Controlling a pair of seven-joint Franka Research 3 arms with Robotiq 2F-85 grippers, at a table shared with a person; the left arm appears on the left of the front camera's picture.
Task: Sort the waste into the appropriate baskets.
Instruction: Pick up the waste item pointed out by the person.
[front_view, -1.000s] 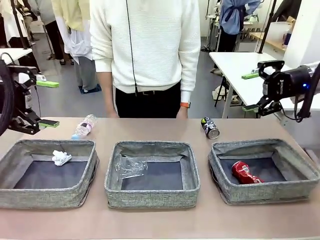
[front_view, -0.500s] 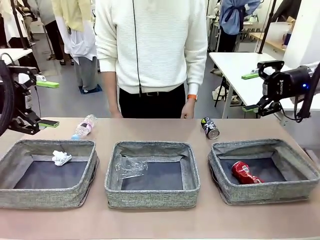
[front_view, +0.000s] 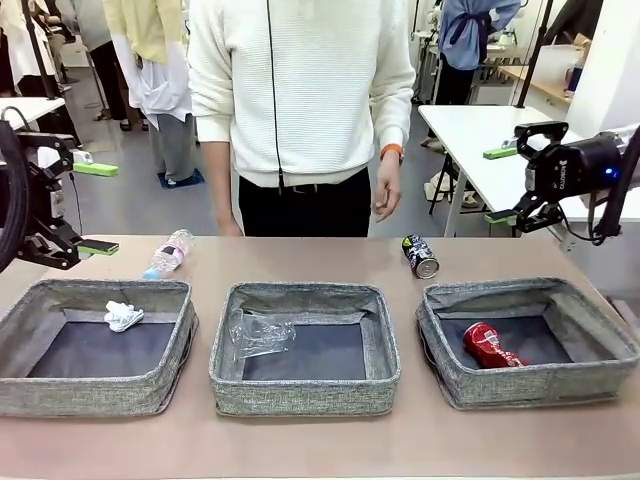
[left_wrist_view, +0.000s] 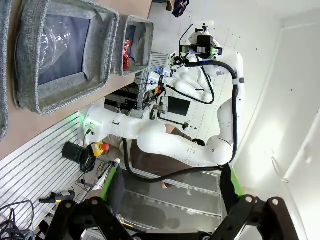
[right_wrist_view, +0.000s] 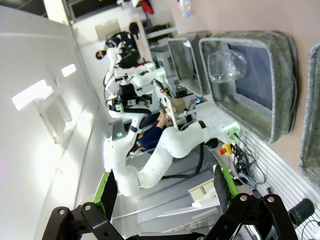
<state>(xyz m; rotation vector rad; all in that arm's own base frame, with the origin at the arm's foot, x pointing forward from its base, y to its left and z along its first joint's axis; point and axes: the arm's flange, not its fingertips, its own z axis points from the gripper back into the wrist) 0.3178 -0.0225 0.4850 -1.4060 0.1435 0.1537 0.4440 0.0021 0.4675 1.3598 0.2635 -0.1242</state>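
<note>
Front view, mid-sort: the white tissue wad (front_view: 123, 316) lay in the left basket (front_view: 90, 396), a crumpled clear bottle (front_view: 260, 332) in the middle basket (front_view: 305, 394) and the red can (front_view: 490, 346) in the right basket (front_view: 530, 388). By the look of it, a second bottle (front_view: 168, 253) and a dark can (front_view: 421, 256) on the table (front_view: 320, 440) behind them awaited sorting. The left gripper (front_view: 97, 207) and right gripper (front_view: 500, 184) hung wide open and empty at either side.

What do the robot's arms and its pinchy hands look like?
Its left arm and right arm are white, round and smooth, with black cables looping beside them. The left gripper and right gripper are black, each with two thin fingers tipped in green pads. The right one carries small white lettering and a blue light.
</note>
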